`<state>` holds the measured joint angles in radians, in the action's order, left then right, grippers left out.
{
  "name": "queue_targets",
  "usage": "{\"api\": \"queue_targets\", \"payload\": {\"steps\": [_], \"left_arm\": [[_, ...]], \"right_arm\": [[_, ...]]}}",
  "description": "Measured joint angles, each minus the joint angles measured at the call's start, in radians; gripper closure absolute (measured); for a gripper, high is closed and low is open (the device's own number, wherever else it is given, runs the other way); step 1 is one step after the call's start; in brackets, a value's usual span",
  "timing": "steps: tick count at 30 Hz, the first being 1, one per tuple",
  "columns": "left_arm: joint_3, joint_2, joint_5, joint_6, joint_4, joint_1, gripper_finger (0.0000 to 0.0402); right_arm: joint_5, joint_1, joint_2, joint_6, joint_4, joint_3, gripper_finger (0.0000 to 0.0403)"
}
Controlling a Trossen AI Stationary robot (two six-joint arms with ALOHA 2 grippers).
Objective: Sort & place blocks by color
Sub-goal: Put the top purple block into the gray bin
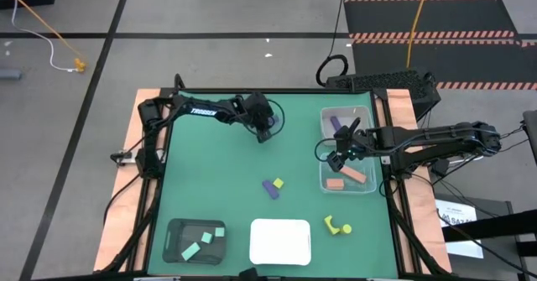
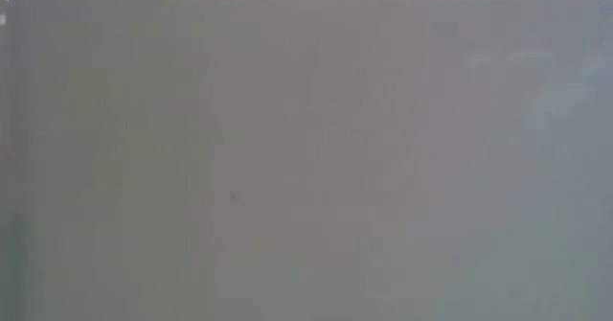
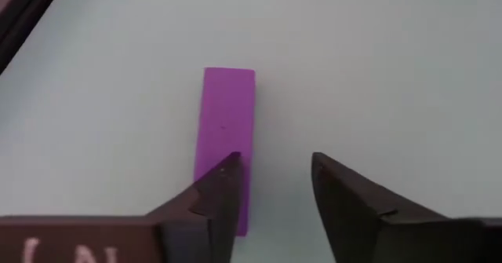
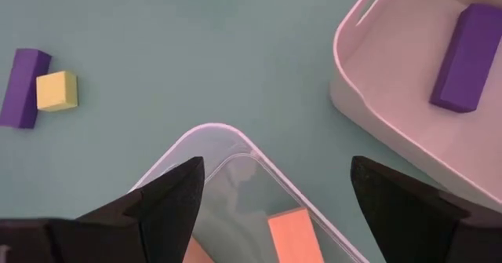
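Observation:
My left gripper is open at the table's far middle, pointing down over a purple bar that lies flat on the green mat. In the left wrist view the bar lies under one fingertip, not between the two. My right gripper is open and empty over the left edge of the near clear tray, which holds salmon-orange blocks. The far clear tray holds a purple bar. A purple bar and a yellow cube lie mid-table. My left gripper has one fingertip over the near end of the purple bar, which lies flat on the mat. I cannot tell whether it touches the bar. The other finger stands clear of the bar, over bare mat.
A black tray with mint green blocks stands at the near left, and a white tray at the near middle. Two yellow pieces lie near the white tray's right. The white tray's wall fills the low view.

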<state>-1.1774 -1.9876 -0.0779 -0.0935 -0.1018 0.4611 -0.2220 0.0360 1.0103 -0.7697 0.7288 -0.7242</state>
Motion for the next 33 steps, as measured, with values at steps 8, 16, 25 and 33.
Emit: {"api": "queue_targets", "payload": {"steps": [8, 16, 25, 33], "left_arm": [[0.001, 0.004, 0.083, -0.055, -0.004, -0.001, 0.0203], [0.003, 0.042, 0.091, -0.059, -0.006, 0.0, 0.0218], [0.002, 0.048, 0.091, -0.096, -0.009, 0.033, 0.0224], [0.002, 0.0, 0.071, -0.1, -0.02, 0.086, 0.0227]], "right_arm": [[0.017, 0.0, 0.0, 0.004, 0.0, 0.0, 0.009], [0.017, 0.0, 0.0, 0.004, 0.0, 0.0, 0.009], [0.016, 0.0, 0.0, 0.023, -0.007, 0.0, 0.009], [0.015, 0.0, 0.0, 0.023, -0.012, 0.0, 0.009]]}}
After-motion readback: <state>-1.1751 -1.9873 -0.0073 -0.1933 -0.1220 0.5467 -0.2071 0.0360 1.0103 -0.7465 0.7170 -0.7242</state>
